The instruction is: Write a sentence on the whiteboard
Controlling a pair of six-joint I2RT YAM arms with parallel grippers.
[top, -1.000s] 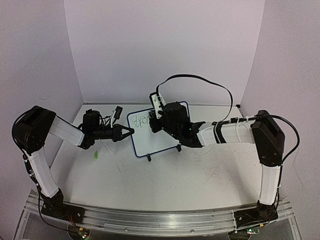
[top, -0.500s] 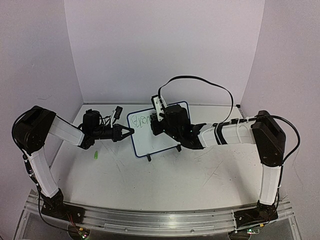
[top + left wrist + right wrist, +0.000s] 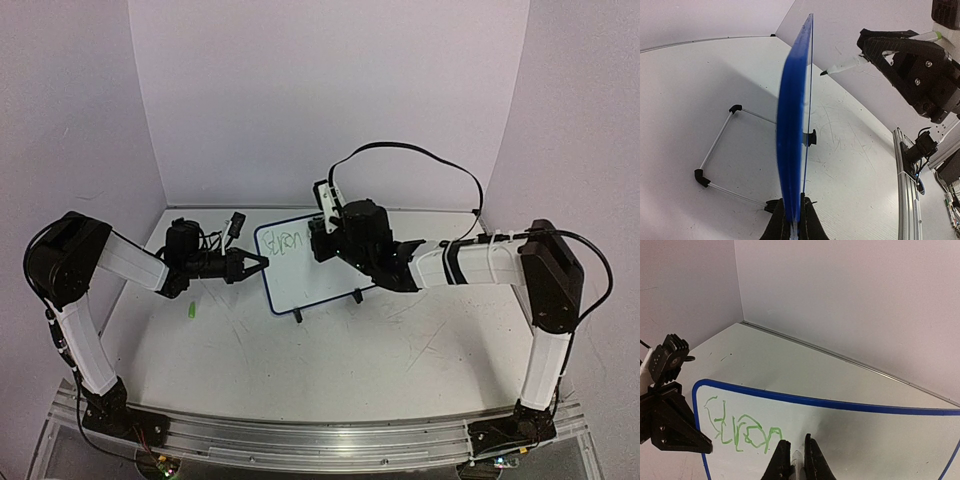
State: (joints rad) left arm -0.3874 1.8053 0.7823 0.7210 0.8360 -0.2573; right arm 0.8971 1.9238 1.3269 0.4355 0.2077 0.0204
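The whiteboard (image 3: pixel 305 285), white with a blue frame, stands tilted at mid-table. My left gripper (image 3: pixel 262 265) is shut on its left edge; in the left wrist view the board (image 3: pixel 792 125) runs edge-on out of the closed fingers (image 3: pixel 812 220). The sentence (image 3: pixel 285 243) is one green word at the board's top left, also seen in the right wrist view as lettering (image 3: pixel 742 432). My right gripper (image 3: pixel 322 238) is shut on a white pen (image 3: pixel 845 64) just right of the word. Its dark tip is close to the board's face; I cannot tell whether it touches.
A small green piece (image 3: pixel 189 312) lies on the table under my left forearm. The board rests on black clip feet (image 3: pixel 296 316) and a wire stand (image 3: pixel 715 145) behind it. Walls close in the back and both sides.
My right gripper has moved right along the board with the pen, uncovering more of the green word. The left gripper and the board have stayed still.
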